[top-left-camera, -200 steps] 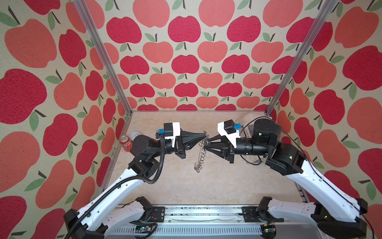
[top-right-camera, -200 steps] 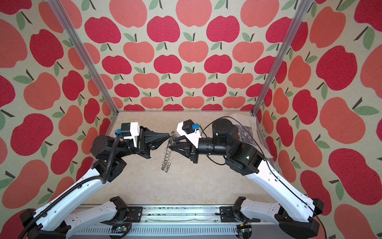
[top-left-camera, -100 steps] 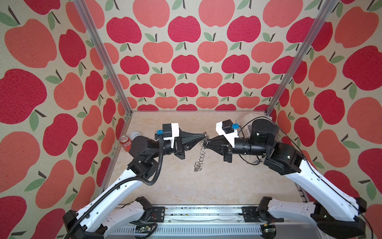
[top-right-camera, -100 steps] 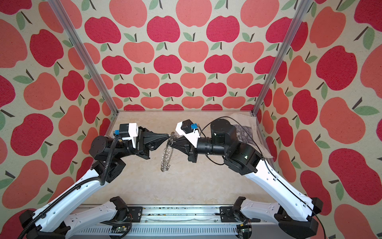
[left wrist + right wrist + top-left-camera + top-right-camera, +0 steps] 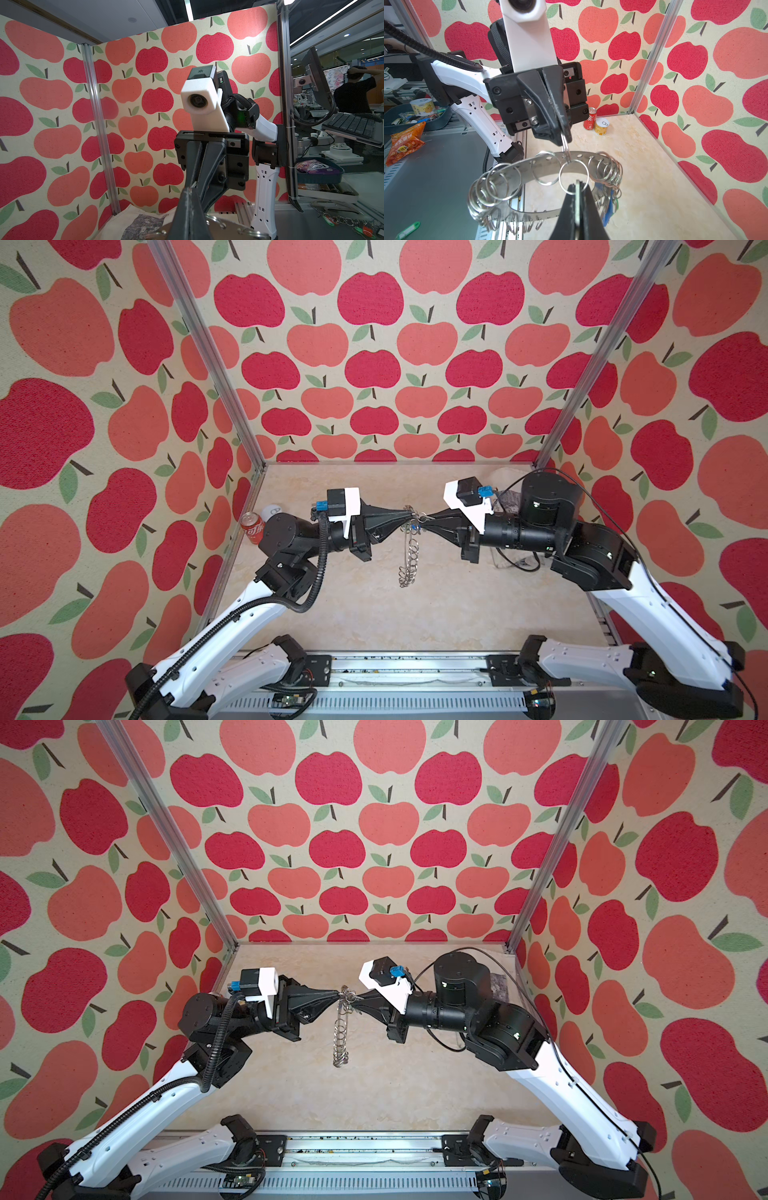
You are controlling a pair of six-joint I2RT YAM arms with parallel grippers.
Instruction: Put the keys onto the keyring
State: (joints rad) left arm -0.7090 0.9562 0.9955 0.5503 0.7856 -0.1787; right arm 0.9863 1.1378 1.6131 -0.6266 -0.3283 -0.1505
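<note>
**Keyring strung up between two clenched grippers**

Nearest first, outside the apple walls. A dark tray (image 5: pixel 425 125) holds a yellow-label tin (image 5: pixel 422 107) and a jumble of small coloured bits. An orange snack bag (image 5: pixel 404 141) lies just beside it. The left wrist view shows a teal tray (image 5: pixel 320 178) with a purple packet (image 5: pixel 311 167) in it.

On to the middle of the tabletop (image 5: pixel 374 614), and here's the action! The keyring (image 5: pixel 409 556) hangs in the air between the two arms, edge-on in both top views. The left gripper (image 5: pixel 409 512) is clamped on one wire ring (image 5: pixel 565 145) at the rim. The right gripper (image 5: pixel 428 517) is pinched tight on another ring (image 5: pixel 574 176). The two rings meet at the same spot on the rim, and the gripper tips nearly meet too.

Close up in the right wrist view, the keyring is a flat silver-grey band round a large centre hole. Small holes are punched along its rim and wire rings are threaded through them, crowding thick on either side. A blue tag (image 5: pixel 607 211) dangles under the rings on one side. Whether a key hangs with it, I cannot tell.

Further back, by the left wall, a red can (image 5: pixel 590 118) and a yellow can (image 5: pixel 601 125) stand upright and touching. The yellow can's pull-tab lid is sealed. Farthest of all, a printed cloth (image 5: pixel 143 225) lies in the right back corner.
</note>
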